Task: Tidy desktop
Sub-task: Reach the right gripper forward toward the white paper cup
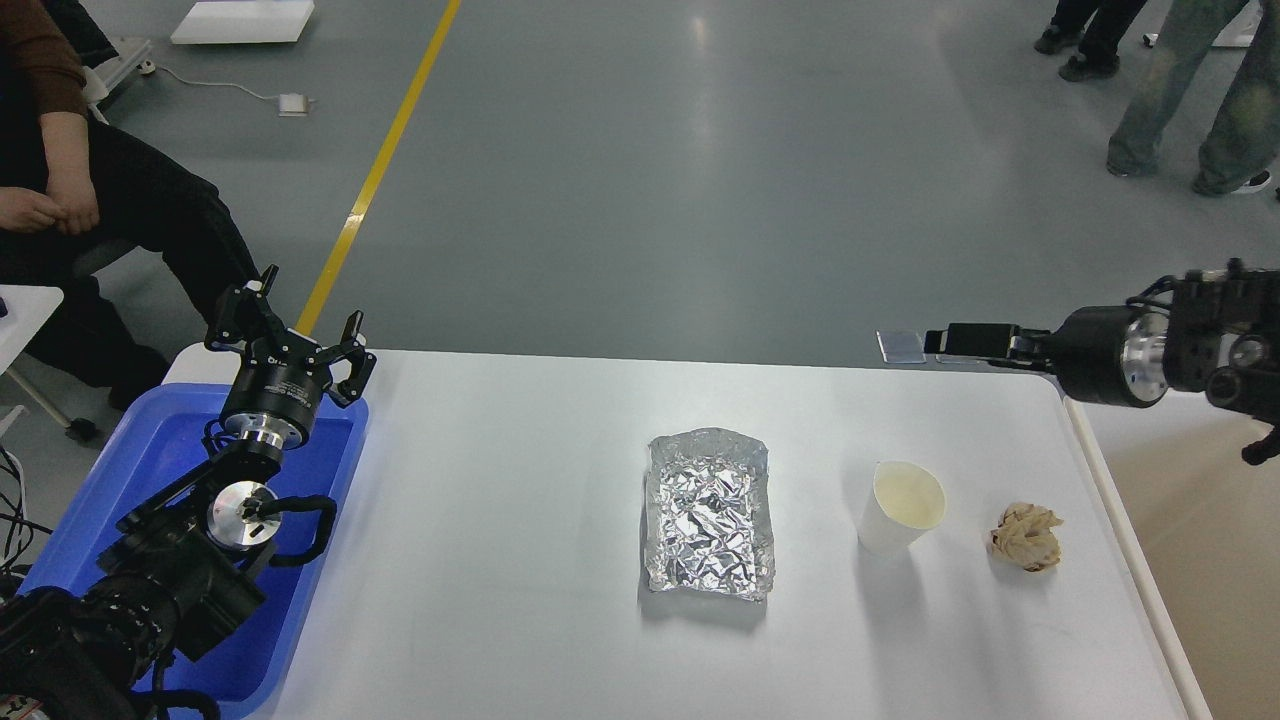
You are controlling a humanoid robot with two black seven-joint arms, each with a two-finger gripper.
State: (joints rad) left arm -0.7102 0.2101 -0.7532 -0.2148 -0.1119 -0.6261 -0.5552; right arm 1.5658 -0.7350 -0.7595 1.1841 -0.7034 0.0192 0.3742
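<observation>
The white desktop [500, 500] holds a crumpled foil tray [710, 515] in the middle, a white paper cup [900, 505] standing upright to its right, and a crumpled brown paper ball [1025, 537] further right. My left gripper [295, 325] is open and empty, pointing up above the far end of the blue tray [160, 445]. My right gripper [945, 342] points left above the table's far right corner, behind and above the cup. It is seen side-on, so its fingers cannot be told apart. It holds nothing that I can see.
A beige open bin [1200, 560] stands against the table's right edge. A seated person [60, 200] is at the far left. Standing people [1180, 90] are at the far right on the grey floor.
</observation>
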